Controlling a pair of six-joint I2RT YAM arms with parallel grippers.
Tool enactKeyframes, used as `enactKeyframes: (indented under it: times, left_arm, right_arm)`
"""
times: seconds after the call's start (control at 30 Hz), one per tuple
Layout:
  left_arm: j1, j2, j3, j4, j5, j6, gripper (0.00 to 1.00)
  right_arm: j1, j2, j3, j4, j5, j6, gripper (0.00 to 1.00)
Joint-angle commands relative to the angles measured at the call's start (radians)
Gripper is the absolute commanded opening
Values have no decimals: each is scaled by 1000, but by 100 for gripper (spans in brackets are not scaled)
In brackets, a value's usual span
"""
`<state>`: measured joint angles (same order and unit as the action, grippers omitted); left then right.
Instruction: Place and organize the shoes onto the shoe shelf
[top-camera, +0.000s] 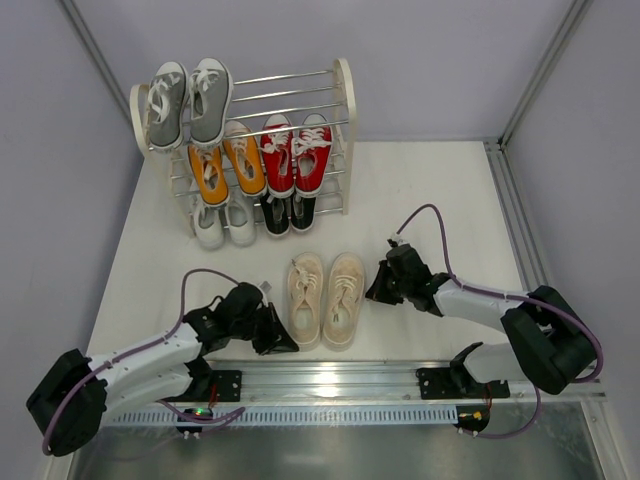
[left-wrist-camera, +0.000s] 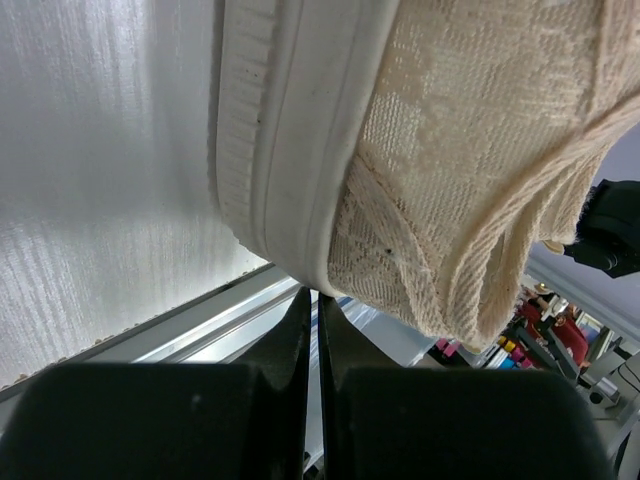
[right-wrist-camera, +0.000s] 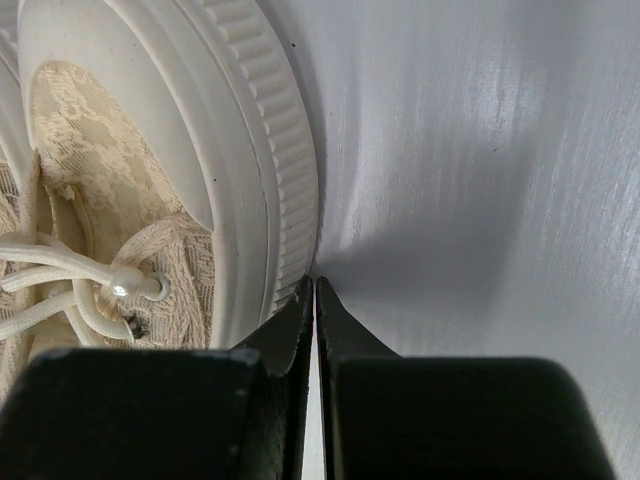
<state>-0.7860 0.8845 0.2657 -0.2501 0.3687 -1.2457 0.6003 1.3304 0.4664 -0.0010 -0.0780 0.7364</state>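
The closed right end effector (right-wrist-camera: 314, 292) touches the beige shoe (right-wrist-camera: 170, 180) sole on the white table (right-wrist-camera: 480, 170).

Shoe shelf (top-camera: 345, 110) with cream arched ends and silver rods, stood at the far left, grey pair (top-camera: 188, 103) on the top tier at its left, orange pair (top-camera: 227, 165) beside red pair (top-camera: 296, 153) one tier lower, white pair (top-camera: 224, 220) and black pair (top-camera: 288, 212) lowest, beige pair (top-camera: 326, 298) set side by side nearer, off the shelf, toes pointed far.

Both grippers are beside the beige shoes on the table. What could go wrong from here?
1. The left gripper and right gripper are shut, tips at the soles of the beige pair; pushing could tip or skew the shoes.
2. The free space on the shelf is top right, on thin rods above the red pair; a shoe set badly might slip or knock them.
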Motion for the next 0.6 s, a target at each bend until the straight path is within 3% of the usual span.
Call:
enactKeyframes:
  times: [0.0, 0.27, 0.57]
  left_arm:
    - [-2, 40, -11, 92, -11, -11, 0]
    - [-1, 57, 3, 86, -108, 11, 0]
    - [-1, -116, 124, -144, -275, 98, 0]
  right_arm:
    - [3, 26, -8, -4, 15, -17, 4]
    - [1, -2, -18, -17, 26, -19, 4]
    - [3, -16, -21, -27, 29, -20, 4]
